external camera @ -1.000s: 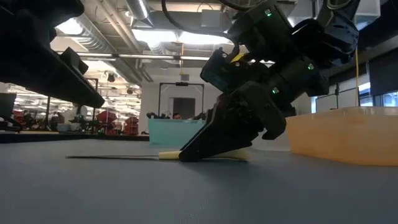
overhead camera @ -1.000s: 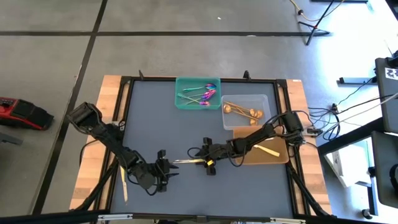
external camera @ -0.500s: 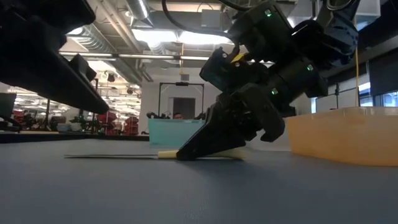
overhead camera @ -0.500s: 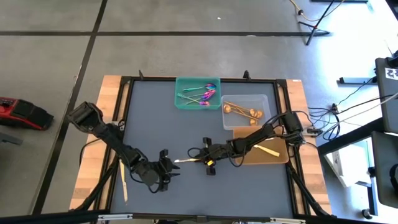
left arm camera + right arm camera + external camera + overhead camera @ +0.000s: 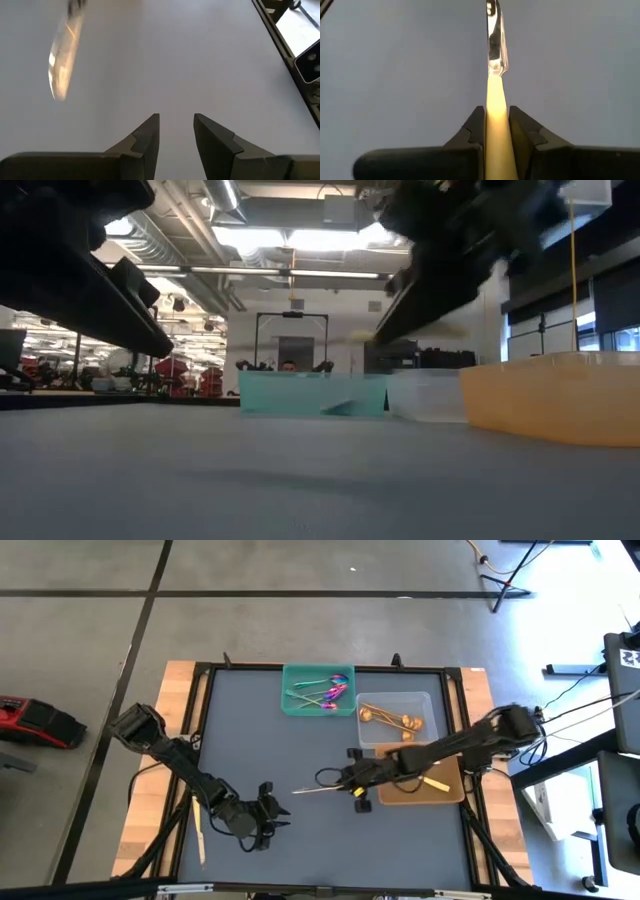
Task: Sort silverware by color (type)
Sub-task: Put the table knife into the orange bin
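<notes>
My right gripper (image 5: 496,120) is shut on a pale yellow knife (image 5: 320,789) and holds it above the middle of the mat. Its steel blade (image 5: 495,35) points toward the table's left. My left gripper (image 5: 176,135) stands open and holds nothing near the front left of the mat (image 5: 268,822); the held blade (image 5: 62,65) shows blurred beyond it. Another knife (image 5: 434,783) lies in the orange tray (image 5: 395,798). Purple-headed spoons (image 5: 325,692) lie in the green tray (image 5: 290,705). Gold spoons (image 5: 392,718) lie in the clear tray (image 5: 425,700). My right gripper pinches the knife's yellow handle (image 5: 496,107) between its two fingers. The fingers come slanting down from the table's right and lie along the knife. The handle runs back between them and the blade sticks out ahead. The knife is lifted clear of the mat, roughly level.
One more knife (image 5: 198,835) lies on the left edge of the mat, beside my left arm. The three trays stand along the far and right sides of the mat. Open mat (image 5: 270,750) lies between the arms and the green tray.
My right gripper has risen and gone a little toward the table's right edge, taking the knife with it. The knife lay flat on the mat and now hangs clear of it, with its blade still pointing left.
</notes>
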You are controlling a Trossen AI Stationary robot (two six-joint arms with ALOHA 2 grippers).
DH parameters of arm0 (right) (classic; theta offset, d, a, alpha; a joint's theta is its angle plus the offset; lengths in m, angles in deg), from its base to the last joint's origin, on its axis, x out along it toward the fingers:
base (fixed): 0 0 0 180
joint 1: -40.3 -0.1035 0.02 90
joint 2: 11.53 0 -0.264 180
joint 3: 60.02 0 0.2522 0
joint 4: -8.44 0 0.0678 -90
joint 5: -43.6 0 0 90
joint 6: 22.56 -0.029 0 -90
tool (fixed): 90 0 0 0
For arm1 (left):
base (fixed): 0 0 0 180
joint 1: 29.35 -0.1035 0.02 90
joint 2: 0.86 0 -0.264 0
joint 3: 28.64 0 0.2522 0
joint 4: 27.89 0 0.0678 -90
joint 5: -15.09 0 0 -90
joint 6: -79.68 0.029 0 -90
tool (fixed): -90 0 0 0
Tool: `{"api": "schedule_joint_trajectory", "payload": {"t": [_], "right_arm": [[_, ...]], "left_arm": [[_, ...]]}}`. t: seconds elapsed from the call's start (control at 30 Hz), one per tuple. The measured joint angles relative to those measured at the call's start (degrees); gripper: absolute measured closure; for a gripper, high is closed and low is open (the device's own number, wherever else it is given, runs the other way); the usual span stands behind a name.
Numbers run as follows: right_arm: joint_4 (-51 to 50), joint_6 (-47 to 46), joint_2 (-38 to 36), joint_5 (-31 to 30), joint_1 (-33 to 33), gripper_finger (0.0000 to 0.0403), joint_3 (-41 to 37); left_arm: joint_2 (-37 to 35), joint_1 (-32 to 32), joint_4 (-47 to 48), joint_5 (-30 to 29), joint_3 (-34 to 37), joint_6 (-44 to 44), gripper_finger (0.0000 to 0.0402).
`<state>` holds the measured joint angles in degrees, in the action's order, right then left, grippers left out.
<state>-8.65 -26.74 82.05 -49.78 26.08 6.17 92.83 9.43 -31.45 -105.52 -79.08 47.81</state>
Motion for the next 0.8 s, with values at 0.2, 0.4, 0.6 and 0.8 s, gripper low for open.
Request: {"api": "schedule_joint_trajectory", "payload": {"t": [0.2, 0.4, 0.6, 0.8], "right_arm": [[-19.31, -3.98, -13.67, -0.02, -0.02, 0.0354, 0.07], [-33.34, -10.39, -23.49, -0.26, -1.05, 0.0359, 0.09], [-44.11, -19.59, -30.36, -6.89, -7.51, 0.0357, 0.09], [-53.61, -33.04, -36.04, -13.26, -15.65, 0.0355, -1.81]], "left_arm": [[0.02, -0.26, 0.09, 0.15, -0.02, -0.55, 0.0285], [0.17, -0.28, 0.11, -1.9, -0.02, -0.57, 0.0285], [0.17, -0.27, 0.03, -1.98, -0.02, -0.59, 0.0285], [0.17, -0.26, -0.5, -1.92, -0.02, -0.64, 0.0285]]}}
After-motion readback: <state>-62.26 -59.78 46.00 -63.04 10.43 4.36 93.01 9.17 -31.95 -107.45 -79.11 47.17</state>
